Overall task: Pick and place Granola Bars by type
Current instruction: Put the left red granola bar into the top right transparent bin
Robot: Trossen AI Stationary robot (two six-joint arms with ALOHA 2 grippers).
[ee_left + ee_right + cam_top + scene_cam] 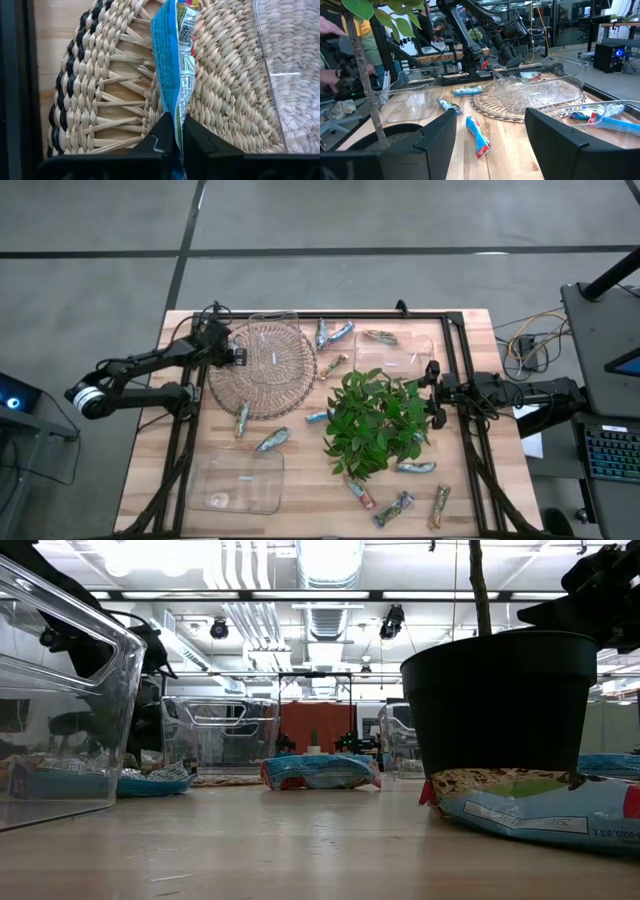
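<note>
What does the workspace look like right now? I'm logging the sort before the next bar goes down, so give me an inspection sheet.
Surface: wooden table, black frame around it.
Job's things: granola bars scattered around the plant; one blue-wrapped bar pinched above the woven mat.
Clutter: potted leafy plant mid-table; clear bins, one near the front left, one on the mat, one behind the plant.
Grippers: left gripper shut on the blue-wrapped bar at the mat's left edge; right gripper open, waiting beside the plant.
Cables: loose wires off the table's right side.
Surroundings: grey floor, keyboard at right.
</note>
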